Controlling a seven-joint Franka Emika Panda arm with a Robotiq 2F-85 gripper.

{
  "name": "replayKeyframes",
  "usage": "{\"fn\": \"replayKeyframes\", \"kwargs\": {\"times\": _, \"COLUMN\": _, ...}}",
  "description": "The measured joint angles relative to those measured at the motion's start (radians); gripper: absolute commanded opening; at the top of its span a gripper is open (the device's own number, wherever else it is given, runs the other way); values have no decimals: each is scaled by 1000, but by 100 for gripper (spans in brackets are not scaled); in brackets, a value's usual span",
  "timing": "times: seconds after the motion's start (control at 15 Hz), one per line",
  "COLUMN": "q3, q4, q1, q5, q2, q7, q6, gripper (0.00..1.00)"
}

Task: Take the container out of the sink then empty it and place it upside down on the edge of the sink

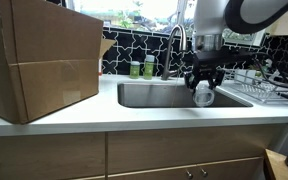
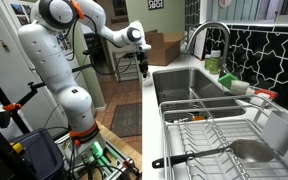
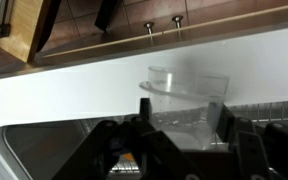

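Translucent whitish plastic cup (image 1: 203, 96): off the basin floor, hanging under the arm by the front rim of the wide stainless-steel sink (image 1: 154, 96)
Black two-fingered claw (image 1: 203, 81): pinching the cup, one finger on each flank in the wrist view (image 3: 184, 106)
Cup attitude: its ring-shaped rim (image 3: 187, 82) shows at the end away from the claw; whether the mouth points fully down I cannot tell
Contents: no water visible through the wall; too pale to be sure
Backdrop: white tabletop (image 3: 84, 85) strip lies just beyond the cup in the wrist view
Step in hand: lift-out looks done; judged to be the emptying or the carry toward the edge
Next move calls for: mouth turned squarely down over the basin, then a slow descent onto the white strip, rim flat, claw spread only once it sits
Risk: thin slick wall, narrow edge; a tilted set-down could tip it back in
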Motion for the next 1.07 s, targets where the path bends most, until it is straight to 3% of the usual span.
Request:
{"fn": "replayKeyframes", "kwargs": {"times": 0.4, "q3": 51, "q4": -60, "q1": 5, "q5": -314, "q2": 0, "q7": 277, "q6": 37, "gripper": 37}}
{"fn": "replayKeyframes", "kwargs": {"times": 0.47, "q3": 57, "q4": -69, "q1": 8, "q5": -348, "q2": 2, "q7": 308, "q6": 37, "gripper": 62}}
{"fn": "replayKeyframes", "kwargs": {"times": 0.73, "q3": 63, "q4": -81, "q1": 21, "q5": -373, "q2": 6, "q7": 337, "q6": 37, "gripper": 62}}
{"fn": "replayKeyframes", "kwargs": {"times": 0.8, "q3": 63, "q4": -81, "q1": 21, "q5": -374, "q2": 5, "q7": 337, "q6": 37, "gripper": 37}}
{"fn": "replayKeyframes", "kwargs": {"times": 0.93, "q3": 64, "q4": -78, "q1": 21, "q5": -374, "q2": 7, "q7": 343, "q6": 21, "gripper": 37}}
{"fn": "replayKeyframes", "kwargs": {"times": 1.07, "q3": 72, "q4": -63, "q1": 26, "q5": -391, "q2": 20, "q7": 404, "q6": -77, "gripper": 37}}
